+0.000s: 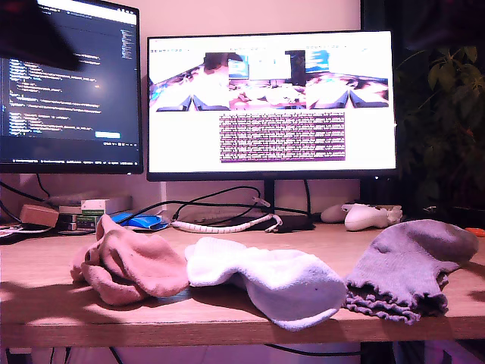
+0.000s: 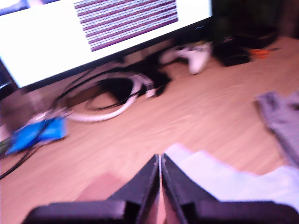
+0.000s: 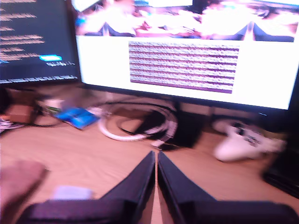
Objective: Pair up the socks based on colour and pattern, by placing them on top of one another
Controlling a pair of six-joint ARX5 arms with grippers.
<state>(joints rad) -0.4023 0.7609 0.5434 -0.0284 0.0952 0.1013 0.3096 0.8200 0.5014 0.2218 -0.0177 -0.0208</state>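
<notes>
Three heaps of socks lie along the desk's front edge in the exterior view: pink socks (image 1: 132,265) at the left, white socks (image 1: 265,284) in the middle, and grey-lavender frilly-cuffed socks (image 1: 405,265) at the right. My first gripper (image 2: 160,161) is shut with nothing in it and hovers above the white sock (image 2: 233,179) and pink sock (image 2: 100,186); a grey sock (image 2: 282,116) shows at the frame's edge. My second gripper (image 3: 155,156) is also shut and empty, with a pink sock (image 3: 18,182) and a pale scrap (image 3: 70,192) beneath it. Neither gripper's jaws show in the exterior view.
Two monitors (image 1: 271,102) stand at the back of the desk (image 1: 227,315). A white game controller (image 1: 367,216), a coiled white cable (image 1: 223,225) and a blue object (image 1: 140,221) lie behind the socks. A dark blurred arm (image 1: 38,34) shows at the exterior view's upper left.
</notes>
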